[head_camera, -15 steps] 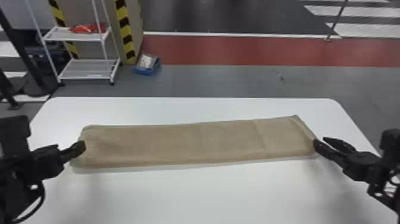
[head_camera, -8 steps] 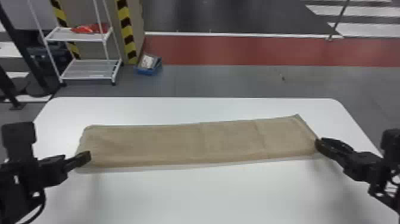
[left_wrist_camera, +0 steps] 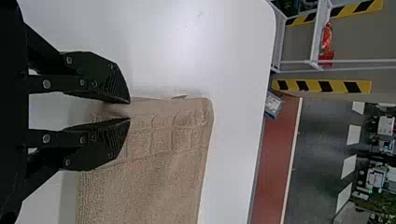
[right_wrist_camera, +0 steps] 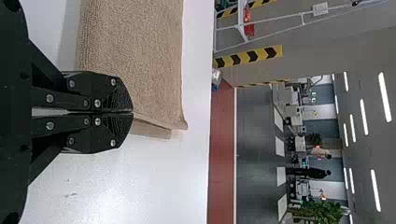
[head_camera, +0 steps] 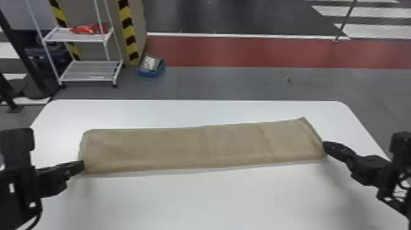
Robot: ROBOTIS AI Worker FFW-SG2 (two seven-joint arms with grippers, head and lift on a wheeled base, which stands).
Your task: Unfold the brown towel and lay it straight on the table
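Spreading over the table [head_camera: 214,198], head view: the towel [head_camera: 183,150], brown, lies as one long strip running side to side, its right end slanting and its far right corner poking out beyond the rest. A crease crosses it near that end.
Left claw [head_camera: 83,165], head view: tip at the near corner of the towel's left end.
Right claw [head_camera: 325,146], head view: tip touching the towel's right end, toward the near corner.
Cart [head_camera: 88,80], head view: white, past the table, with a red thing [head_camera: 88,29] on its upper shelf.
Blue box [head_camera: 149,72], head view: on the floor, beside a striped post [head_camera: 130,39].
Left claw [left_wrist_camera: 130,110], left wrist view: parted by a narrow gap, with the towel's border between the fingers and a small pucker in it; I cannot tell whether either finger presses on the cloth.
Towel end, left wrist view: a band of raised squares runs near the edge, flat on the table.
Right claw [right_wrist_camera: 133,112], right wrist view: closed, tips together, pinching the towel's edge.
Towel end, right wrist view: a layered fold runs from the tips to the corner.
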